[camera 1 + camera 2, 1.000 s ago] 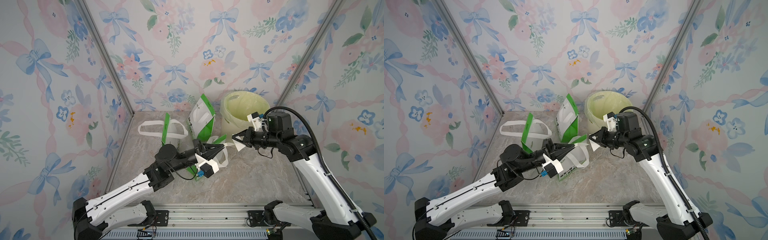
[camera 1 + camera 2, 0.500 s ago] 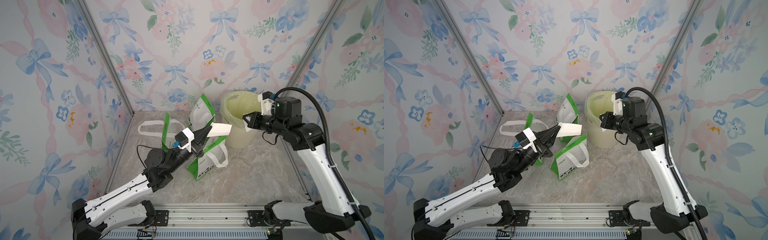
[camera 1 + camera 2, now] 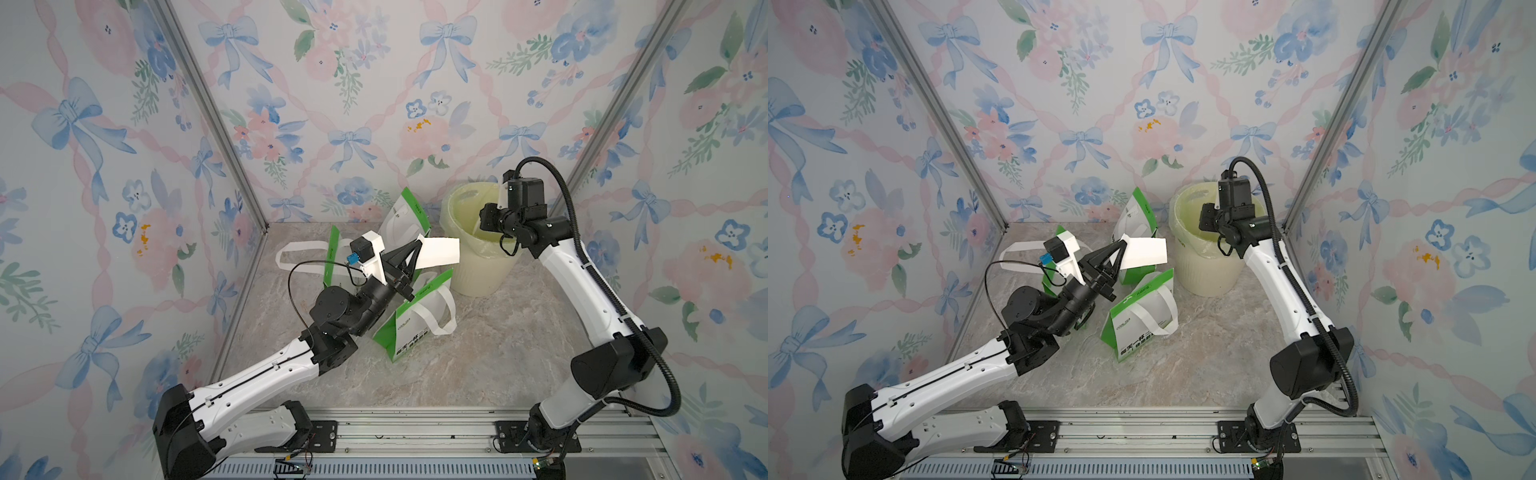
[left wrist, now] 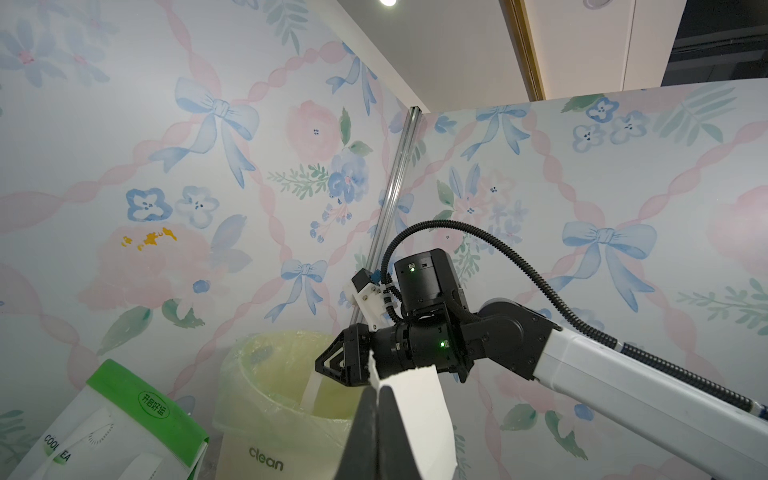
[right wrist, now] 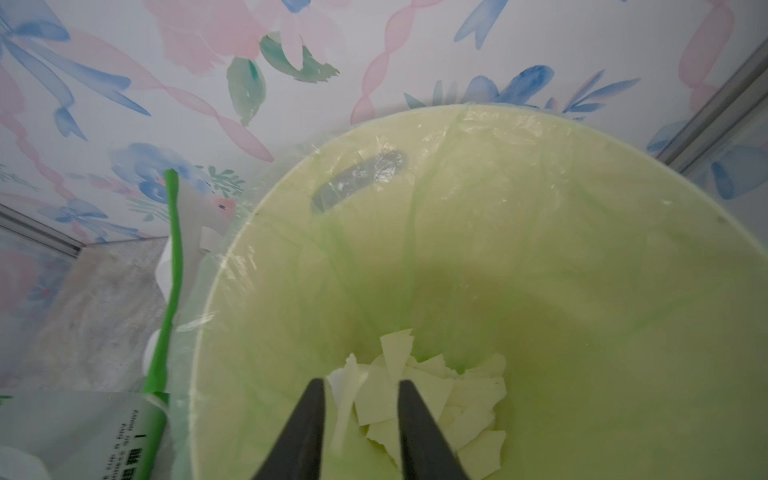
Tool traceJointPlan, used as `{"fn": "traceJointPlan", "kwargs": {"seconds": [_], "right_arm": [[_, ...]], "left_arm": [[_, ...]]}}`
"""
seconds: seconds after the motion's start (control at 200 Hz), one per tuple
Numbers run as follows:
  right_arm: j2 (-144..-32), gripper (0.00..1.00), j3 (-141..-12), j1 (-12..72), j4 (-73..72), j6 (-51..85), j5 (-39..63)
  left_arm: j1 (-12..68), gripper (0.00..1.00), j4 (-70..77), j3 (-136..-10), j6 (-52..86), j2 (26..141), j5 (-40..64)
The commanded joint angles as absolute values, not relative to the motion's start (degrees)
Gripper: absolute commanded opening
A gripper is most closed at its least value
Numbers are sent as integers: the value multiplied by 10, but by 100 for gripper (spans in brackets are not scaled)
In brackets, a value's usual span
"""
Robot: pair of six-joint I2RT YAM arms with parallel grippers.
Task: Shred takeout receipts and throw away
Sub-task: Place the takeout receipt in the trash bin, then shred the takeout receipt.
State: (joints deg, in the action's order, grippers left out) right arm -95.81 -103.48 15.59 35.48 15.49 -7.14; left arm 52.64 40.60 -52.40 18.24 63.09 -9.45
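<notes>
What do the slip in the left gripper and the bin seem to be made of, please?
The slip looks like thin matte white paper, with a ragged torn edge. The bin seems smooth pale plastic, lined with glossy, crinkled film.

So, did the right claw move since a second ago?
Yes. The right claw moved backward, from in front of the yellow bin to over its opening.

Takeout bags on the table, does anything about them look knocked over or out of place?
The front bag stands upright on the table. A second bag, partly hidden behind the left arm, looks collapsed, and a third bag stands beside the bin.
</notes>
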Motion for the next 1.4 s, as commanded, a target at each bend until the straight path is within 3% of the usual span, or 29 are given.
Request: {"fn": "traceJointPlan", "kwargs": {"seconds": [0.0,0.305,0.495,0.64,0.905,0.965,1.035,1.1,1.29,1.395], "right_arm": [[-964,49,-1073,150,360,143,-87],[-891,54,-1109,177,425,111,-39],[-783,54,-1055,199,417,133,199],[-731,64,-1009,222,381,214,355],[-736,74,-1000,282,435,232,359],[-741,69,-1004,284,438,239,368],[-736,53,-997,283,420,255,382],[-729,46,-983,280,393,279,407],[-729,46,-956,283,365,314,451],[-720,28,-935,283,328,331,451]], "left_arm": [[516,0,408,-544,217,638,-94],[497,0,405,-553,263,653,-57],[491,0,405,-559,287,656,-12],[489,0,405,-556,293,657,22],[488,0,406,-555,307,663,77],[488,0,406,-554,310,661,80],[488,0,406,-549,312,656,72],[488,0,406,-548,312,655,71],[488,0,406,-553,319,659,72],[488,0,405,-551,318,658,75]]}}
